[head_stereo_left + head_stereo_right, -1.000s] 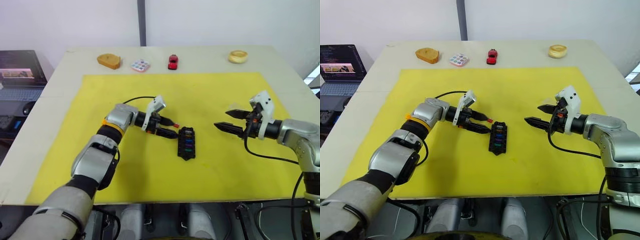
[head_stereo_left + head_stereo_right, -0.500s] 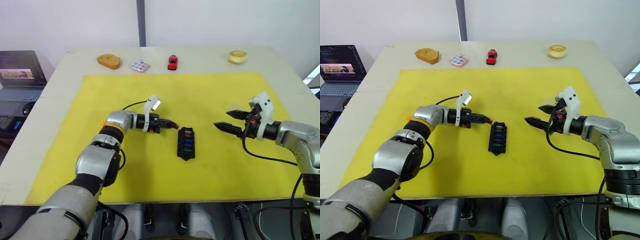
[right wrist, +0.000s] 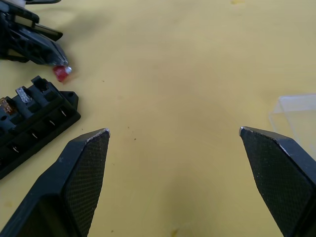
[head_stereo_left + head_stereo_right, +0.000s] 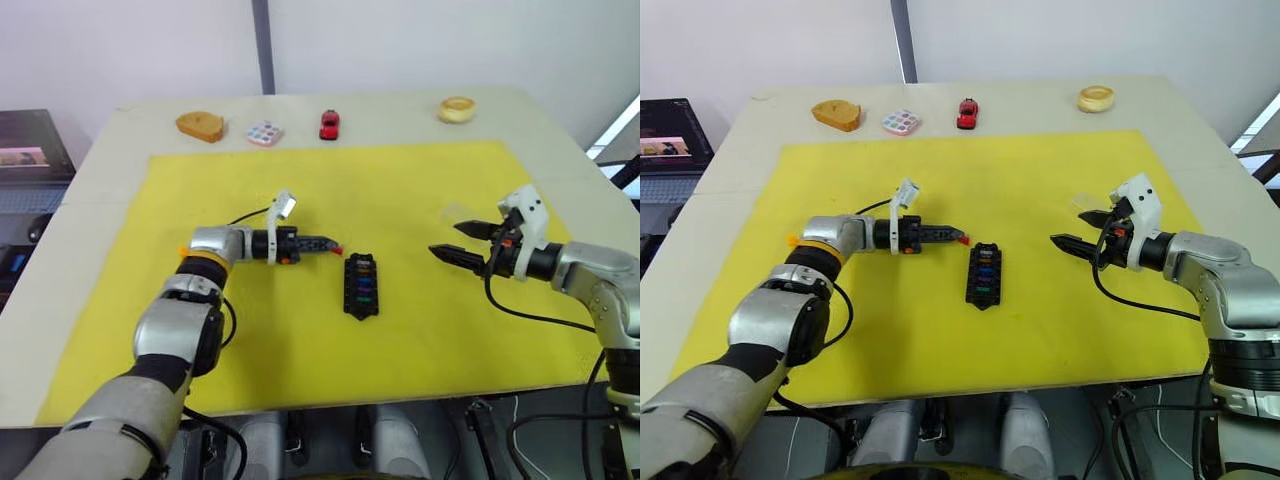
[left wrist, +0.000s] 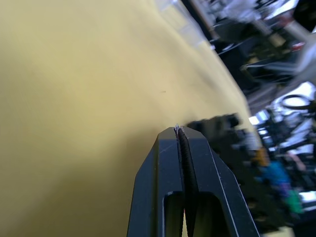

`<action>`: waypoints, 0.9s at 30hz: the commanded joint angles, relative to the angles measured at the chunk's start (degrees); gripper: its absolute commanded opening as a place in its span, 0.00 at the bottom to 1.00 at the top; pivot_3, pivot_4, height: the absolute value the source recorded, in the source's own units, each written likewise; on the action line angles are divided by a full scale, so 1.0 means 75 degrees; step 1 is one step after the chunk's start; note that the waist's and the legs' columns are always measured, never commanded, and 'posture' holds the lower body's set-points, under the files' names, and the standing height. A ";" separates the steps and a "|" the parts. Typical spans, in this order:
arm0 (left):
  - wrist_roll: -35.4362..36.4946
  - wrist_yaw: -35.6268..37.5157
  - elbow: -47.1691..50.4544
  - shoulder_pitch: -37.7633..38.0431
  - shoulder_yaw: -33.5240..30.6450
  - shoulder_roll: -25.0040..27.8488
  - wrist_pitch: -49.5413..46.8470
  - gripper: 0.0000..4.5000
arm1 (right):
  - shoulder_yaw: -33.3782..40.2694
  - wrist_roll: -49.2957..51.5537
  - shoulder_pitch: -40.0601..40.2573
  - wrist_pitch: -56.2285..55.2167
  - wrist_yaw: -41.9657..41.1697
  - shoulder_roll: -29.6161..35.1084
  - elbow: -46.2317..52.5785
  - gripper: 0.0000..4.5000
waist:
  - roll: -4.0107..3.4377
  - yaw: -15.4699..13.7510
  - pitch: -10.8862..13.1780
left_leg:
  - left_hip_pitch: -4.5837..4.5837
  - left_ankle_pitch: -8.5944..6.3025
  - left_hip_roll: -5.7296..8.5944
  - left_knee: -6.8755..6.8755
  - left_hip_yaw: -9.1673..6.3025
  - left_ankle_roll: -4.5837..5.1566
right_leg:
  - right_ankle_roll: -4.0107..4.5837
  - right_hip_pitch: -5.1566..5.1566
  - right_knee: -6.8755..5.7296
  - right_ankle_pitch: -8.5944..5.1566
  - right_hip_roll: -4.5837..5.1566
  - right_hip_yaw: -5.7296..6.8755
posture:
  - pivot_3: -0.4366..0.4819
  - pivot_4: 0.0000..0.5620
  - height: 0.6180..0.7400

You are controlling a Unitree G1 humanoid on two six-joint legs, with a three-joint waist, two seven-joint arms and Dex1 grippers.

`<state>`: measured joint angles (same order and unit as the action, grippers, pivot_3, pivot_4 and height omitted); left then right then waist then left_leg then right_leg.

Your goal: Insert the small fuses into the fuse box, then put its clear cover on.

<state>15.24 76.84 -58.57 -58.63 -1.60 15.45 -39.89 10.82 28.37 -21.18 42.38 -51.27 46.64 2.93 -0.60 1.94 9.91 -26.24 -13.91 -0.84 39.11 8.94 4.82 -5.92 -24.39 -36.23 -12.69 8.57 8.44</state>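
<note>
My left gripper (image 4: 958,238) is shut on a small red fuse (image 3: 61,73), which sticks out of its tips just left of the fuse box's far end and above the mat. The black fuse box (image 4: 360,287) lies mid-mat with several coloured fuses (image 4: 983,270) seated in its slots. My right gripper (image 3: 174,130) hovers open and empty to the right of the box. The clear cover (image 3: 296,116) lies on the mat beside the right gripper's far finger. In the left wrist view, the left fingers (image 5: 168,163) are pressed together.
The yellow mat (image 4: 250,340) covers most of the table. Along the far edge stand a wooden block (image 4: 200,126), a dotted palette (image 4: 264,133), a red toy car (image 4: 329,124) and a round tan ring (image 4: 457,109). A laptop (image 4: 25,150) sits off the table's left.
My left gripper went from open to shut on the red fuse and levelled out. The camera has shifted. The right gripper has stayed open in place.
</note>
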 commanded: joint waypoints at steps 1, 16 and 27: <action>0.0503 0.0181 0.1517 0.0373 -0.0301 0.0702 -0.0804 0.01 | 0.0147 0.0129 -0.0241 -0.0133 -0.0112 0.0078 0.0108 1.00 | -0.0001 0.0062 0.0001 | -0.0003 0.0001 0.0000 -0.0002 0.0002 -0.0001 | 0.0000 -0.0004 0.0000 0.0000 -0.0001 -0.0001 | 0.48 0.27 1.00; -0.1300 -0.1206 0.9013 0.5317 0.0886 0.2387 0.5882 0.07 | -0.0349 0.2126 -0.1374 0.1509 -0.1251 0.0559 0.2060 1.00 | -0.0011 -0.0207 0.0004 | -0.0015 -0.0016 0.0004 -0.0010 0.0001 -0.0027 | 0.0066 -0.0040 0.0043 0.0002 0.0027 -0.0015 | 0.48 0.27 1.00; 0.2590 -0.0811 1.1004 0.6267 -0.0838 0.4952 0.0898 0.87 | -0.0572 0.2298 -0.1321 0.1614 -0.1495 0.0799 0.1993 1.00 | -0.0004 -0.0151 0.0019 | -0.0041 -0.0018 -0.0001 -0.0009 0.0006 -0.0020 | 0.0045 -0.0049 0.0035 0.0009 0.0011 -0.0018 | 0.48 0.27 1.00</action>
<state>26.59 70.16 19.71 -11.58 -3.48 50.71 -23.63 4.83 43.88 -30.35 54.19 -61.52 51.87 16.94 -0.63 0.81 10.05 -26.53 -14.04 -0.84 39.04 8.99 4.67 -5.63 -24.81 -36.00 -12.63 8.64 8.31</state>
